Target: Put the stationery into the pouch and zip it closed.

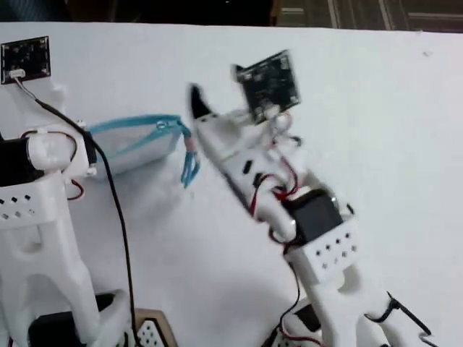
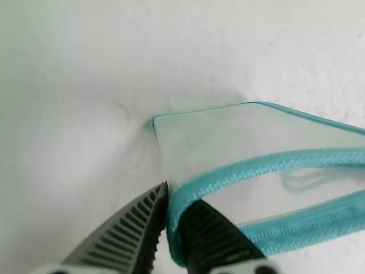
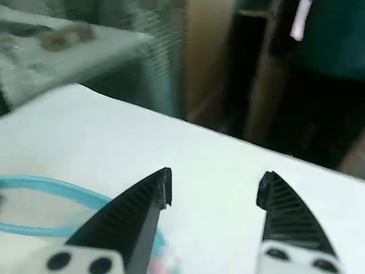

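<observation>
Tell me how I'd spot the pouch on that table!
Look at the white table, on the side where the left gripper is. The pouch lies there, its edge pinched in that gripper. It is see-through with a bright blue zipper border and a blue pull cord at one end, unlike the white arms around it.

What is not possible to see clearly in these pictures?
- Contents of the pouch: in the left wrist view, its far end is cut off by the picture's edge; in the high view, the left arm covers one end.
- Zip end: left wrist view, out of the picture.
- Right gripper: high view, blurred, partly behind its camera board.
- Pouch: right wrist view, mostly behind a finger and blurred.
</observation>
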### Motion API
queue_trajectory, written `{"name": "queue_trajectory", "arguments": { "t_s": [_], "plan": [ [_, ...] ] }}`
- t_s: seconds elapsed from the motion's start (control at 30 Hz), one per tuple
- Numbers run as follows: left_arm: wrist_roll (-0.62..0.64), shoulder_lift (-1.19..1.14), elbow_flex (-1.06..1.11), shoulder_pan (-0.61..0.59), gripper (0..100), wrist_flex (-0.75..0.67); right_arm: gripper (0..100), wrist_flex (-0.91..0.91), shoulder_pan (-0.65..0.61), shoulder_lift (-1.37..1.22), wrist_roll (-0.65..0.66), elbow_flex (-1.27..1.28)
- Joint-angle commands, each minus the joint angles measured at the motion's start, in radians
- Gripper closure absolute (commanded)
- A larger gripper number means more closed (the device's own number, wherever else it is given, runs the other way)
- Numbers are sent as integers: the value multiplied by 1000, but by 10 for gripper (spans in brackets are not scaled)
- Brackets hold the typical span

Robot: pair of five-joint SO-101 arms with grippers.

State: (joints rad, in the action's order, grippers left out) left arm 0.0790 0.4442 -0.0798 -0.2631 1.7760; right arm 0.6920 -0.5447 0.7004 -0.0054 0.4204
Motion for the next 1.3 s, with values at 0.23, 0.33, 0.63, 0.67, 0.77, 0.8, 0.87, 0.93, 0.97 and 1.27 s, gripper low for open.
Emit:
{"name": "queue_trajectory", "arguments": {
  "t_s": [0.23, 0.33, 0.63, 0.67, 0.77, 0.8, 0.87, 0.93, 0.97, 1.27],
  "plan": [
    [6, 22, -25, 1, 978, -20, 755, -257, 74, -16, 107, 583],
    [6, 22, -25, 1, 978, -20, 755, -371, 50, -36, 124, 660],
    [6, 22, -20, 1, 978, -20, 755, -572, -90, -229, 124, 624],
    [6, 22, -20, 1, 978, -20, 755, -575, -99, -257, 124, 608],
    [6, 22, -23, 1, 978, -20, 755, -579, -116, -329, 123, 565],
    [6, 22, -23, 1, 978, -20, 755, -581, -119, -349, 121, 549],
    [6, 22, -23, 1, 978, -20, 755, -581, -119, -387, 118, 511],
    [6, 22, -23, 1, 978, -20, 755, -581, -113, -424, 118, 463],
    [6, 22, -21, 1, 978, -20, 755, -581, -108, -440, 118, 442],
    [5, 22, -20, 1, 978, -20, 757, -723, -84, -570, 124, 328]
  ]
}}
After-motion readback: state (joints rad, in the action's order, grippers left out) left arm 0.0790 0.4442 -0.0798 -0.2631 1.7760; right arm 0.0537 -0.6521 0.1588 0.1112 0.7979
